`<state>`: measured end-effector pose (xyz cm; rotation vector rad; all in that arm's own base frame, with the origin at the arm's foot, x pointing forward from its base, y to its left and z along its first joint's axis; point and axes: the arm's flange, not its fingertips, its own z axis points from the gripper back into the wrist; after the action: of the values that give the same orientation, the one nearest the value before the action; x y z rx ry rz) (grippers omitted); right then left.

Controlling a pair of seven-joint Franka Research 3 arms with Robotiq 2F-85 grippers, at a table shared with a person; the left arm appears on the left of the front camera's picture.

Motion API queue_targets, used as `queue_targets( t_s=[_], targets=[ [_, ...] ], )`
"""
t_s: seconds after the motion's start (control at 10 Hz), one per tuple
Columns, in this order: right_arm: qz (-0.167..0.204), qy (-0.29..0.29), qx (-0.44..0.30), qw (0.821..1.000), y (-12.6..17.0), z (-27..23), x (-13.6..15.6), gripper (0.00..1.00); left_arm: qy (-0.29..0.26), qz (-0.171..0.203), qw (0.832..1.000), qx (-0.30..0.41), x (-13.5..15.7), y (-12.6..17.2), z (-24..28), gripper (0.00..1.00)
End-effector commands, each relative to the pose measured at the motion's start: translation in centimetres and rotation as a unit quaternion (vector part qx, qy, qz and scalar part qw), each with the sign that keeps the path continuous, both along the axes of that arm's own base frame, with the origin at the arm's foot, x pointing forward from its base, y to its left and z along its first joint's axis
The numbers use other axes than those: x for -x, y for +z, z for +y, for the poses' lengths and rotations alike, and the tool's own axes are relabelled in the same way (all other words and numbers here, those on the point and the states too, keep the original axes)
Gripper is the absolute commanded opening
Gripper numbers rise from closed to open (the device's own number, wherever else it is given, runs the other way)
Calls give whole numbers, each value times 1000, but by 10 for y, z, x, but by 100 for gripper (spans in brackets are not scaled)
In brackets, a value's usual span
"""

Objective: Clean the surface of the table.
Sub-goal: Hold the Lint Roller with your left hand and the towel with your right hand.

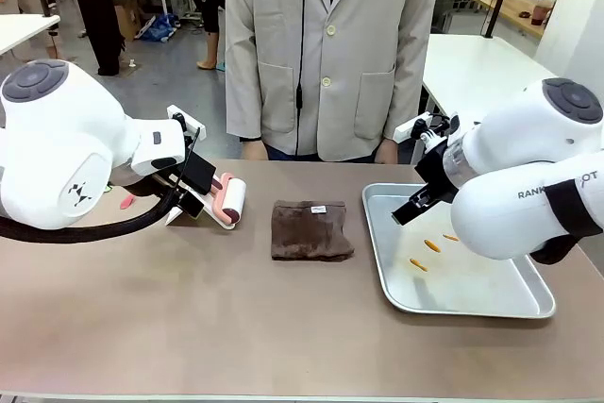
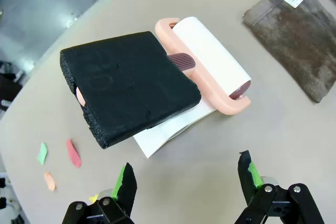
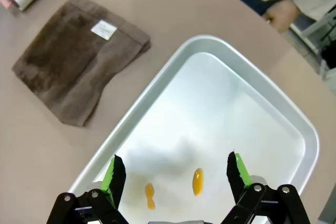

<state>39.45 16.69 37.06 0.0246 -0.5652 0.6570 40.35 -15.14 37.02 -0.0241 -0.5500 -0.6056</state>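
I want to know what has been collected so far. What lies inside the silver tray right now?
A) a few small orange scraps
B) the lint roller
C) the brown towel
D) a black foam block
A: small orange scraps lie on the floor of the silver tray, while the brown towel rests on the table beside it.

I note on the desk (image 1: 236, 327): lint roller (image 1: 232, 203) left of a folded brown cloth (image 1: 310, 230), silver tray (image 1: 472, 310) right of it, all apart. Coloured paper scraps (image 2: 73, 153) lie left of the roller.
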Motion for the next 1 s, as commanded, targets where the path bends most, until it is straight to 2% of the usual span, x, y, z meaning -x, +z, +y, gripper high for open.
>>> queue_targets(
  t_s=[0.0, 0.9],
  targets=[
    [0, 0, 0, 1000, 0, 0, 0, 100, 0, 0, 1000, 0, 0, 0, 0, 100],
    [0, 0, 0, 1000, 0, 0, 0, 100, 0, 0, 1000, 0, 0, 0, 0, 100]
  ],
)
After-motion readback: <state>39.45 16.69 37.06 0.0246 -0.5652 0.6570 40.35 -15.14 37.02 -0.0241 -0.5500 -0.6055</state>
